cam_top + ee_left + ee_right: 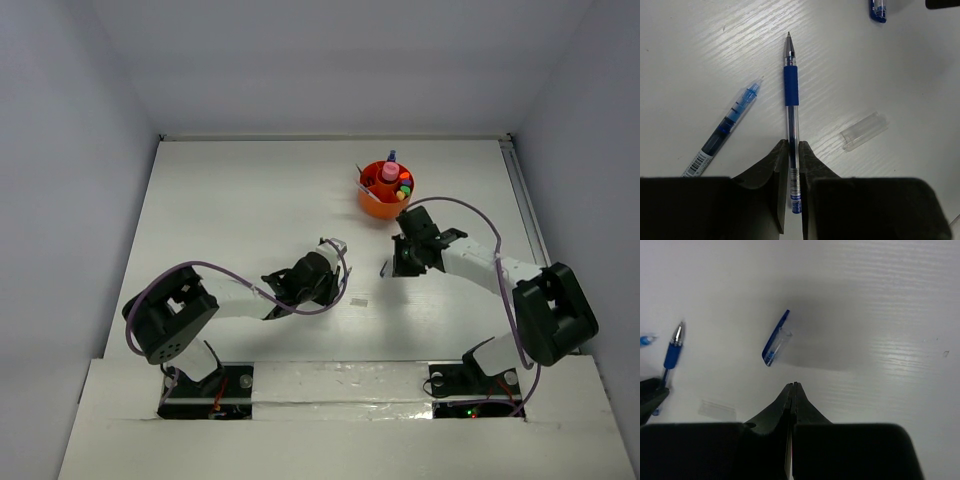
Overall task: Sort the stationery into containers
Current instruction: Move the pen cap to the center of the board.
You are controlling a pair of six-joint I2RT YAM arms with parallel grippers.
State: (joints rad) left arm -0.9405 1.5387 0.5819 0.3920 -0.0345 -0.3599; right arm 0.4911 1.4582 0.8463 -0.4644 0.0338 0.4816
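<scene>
L gripper (793, 145): jaws pinched on the blue gel pen (791, 92), gripped near the rear of the barrel, tip pointing fwd away from the wrist. The tail grip is judged deliberate. The long front end can be lowered tip-first into a compartment w/o the fingers fouling the dividers. The pen is seen low over the table (900, 75); whether it's lifted clear can't be told.

Just left of it a thicker blue pen (730, 125) lies flat, tip bare. To the right a clear cap (863, 131) lies loose, apart from both.

R gripper (792, 386): jaws pressed together, nothing seen b/w them. It's aimed at a blue cap (776, 345) lying a little ahead, not touched. The jaws would have to be opened before that cap could be taken.

The orange tub (372, 207) sits well apart, beyond the R arm toward the far side. A pink tube (388, 175) and coloured highlighter ends (404, 188) are stood in it already. Task judged well along, w/ pens and caps yet to be sorted.
</scene>
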